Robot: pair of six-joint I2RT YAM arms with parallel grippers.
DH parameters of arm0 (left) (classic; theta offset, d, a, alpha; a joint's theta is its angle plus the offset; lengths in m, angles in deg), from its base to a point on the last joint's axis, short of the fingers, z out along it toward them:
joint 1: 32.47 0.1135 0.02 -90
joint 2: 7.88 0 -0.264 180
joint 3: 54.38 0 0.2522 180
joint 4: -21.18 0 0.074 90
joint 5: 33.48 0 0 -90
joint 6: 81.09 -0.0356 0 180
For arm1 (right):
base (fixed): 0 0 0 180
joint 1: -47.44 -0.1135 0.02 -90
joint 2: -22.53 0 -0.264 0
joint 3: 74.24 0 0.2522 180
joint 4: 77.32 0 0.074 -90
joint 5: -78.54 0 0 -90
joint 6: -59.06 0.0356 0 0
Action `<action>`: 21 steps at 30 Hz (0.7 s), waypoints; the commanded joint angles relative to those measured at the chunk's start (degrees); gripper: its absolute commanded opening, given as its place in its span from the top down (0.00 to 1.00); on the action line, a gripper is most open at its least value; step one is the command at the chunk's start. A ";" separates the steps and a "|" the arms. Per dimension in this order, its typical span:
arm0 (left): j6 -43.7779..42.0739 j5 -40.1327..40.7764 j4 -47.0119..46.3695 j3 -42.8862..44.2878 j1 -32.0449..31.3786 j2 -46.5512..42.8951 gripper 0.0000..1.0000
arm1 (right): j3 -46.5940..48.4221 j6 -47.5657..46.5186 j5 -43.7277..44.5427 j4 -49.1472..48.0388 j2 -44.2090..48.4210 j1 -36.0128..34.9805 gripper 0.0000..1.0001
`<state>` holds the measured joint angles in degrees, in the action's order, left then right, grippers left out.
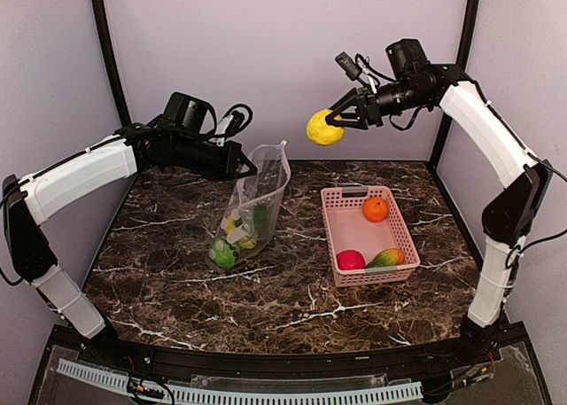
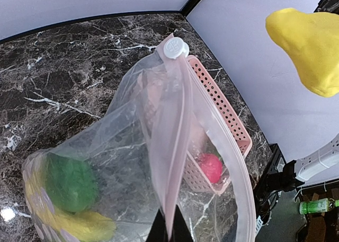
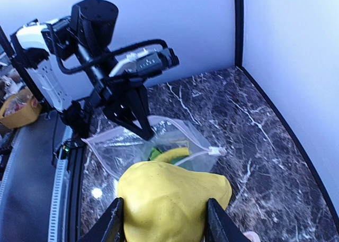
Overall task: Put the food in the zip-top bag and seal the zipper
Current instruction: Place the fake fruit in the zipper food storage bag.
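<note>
Our right jaws were clamped on the yellow lemon [image 1: 325, 128], high over the desk [image 1: 177, 281], while our left jaws pinched the rim of the zip-top bag [image 1: 255, 197], whose open mouth lay below and left of the lemon.

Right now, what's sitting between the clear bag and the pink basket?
Nothing: bare marble table between the bag and the basket, shown in the top view.
</note>
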<state>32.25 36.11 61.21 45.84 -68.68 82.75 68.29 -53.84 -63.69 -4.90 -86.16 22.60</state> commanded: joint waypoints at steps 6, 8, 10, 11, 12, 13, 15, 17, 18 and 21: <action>-0.52 1.98 0.66 2.30 -0.16 -1.82 0.99 | -4.08 13.73 -10.34 -17.74 -0.92 -6.35 0.64; -1.77 3.91 2.35 3.42 -0.47 -2.34 0.99 | -4.09 13.73 -9.04 -17.90 -1.80 -7.50 0.64; -2.63 4.77 3.79 4.89 -0.51 -2.46 0.99 | -3.82 14.03 -8.12 -17.92 -2.94 -8.28 0.64; -2.83 4.85 4.15 5.27 -0.53 -2.54 0.99 | -3.73 14.52 -7.92 -18.11 -3.61 -8.68 0.64; -3.20 4.89 4.65 5.89 -0.53 -2.51 0.99 | -3.72 14.81 -7.78 -18.19 -4.12 -9.06 0.64; -3.33 4.90 4.84 6.12 -0.53 -2.55 0.99 | -3.78 14.89 -7.60 -18.27 -4.61 -9.39 0.64; -3.45 4.82 4.99 6.55 -0.53 -2.55 0.99 | -3.83 15.02 -7.26 -18.31 -5.58 -10.17 0.64; -3.33 4.56 5.02 6.61 -0.53 -2.53 0.99 | -3.81 15.07 -6.69 -18.37 -6.42 -10.89 0.65; -3.27 4.48 4.92 6.66 -0.53 -2.55 0.99 | -3.81 15.14 -5.94 -18.38 -6.71 -11.26 0.65; -3.05 4.21 4.69 6.79 -0.53 -2.55 0.99 | -3.58 15.65 -3.18 -18.55 -7.70 -12.24 0.65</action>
<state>30.06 40.11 65.03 51.17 -69.01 82.31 64.38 -39.39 -70.00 -21.56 -93.02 12.11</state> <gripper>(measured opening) 0.010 0.448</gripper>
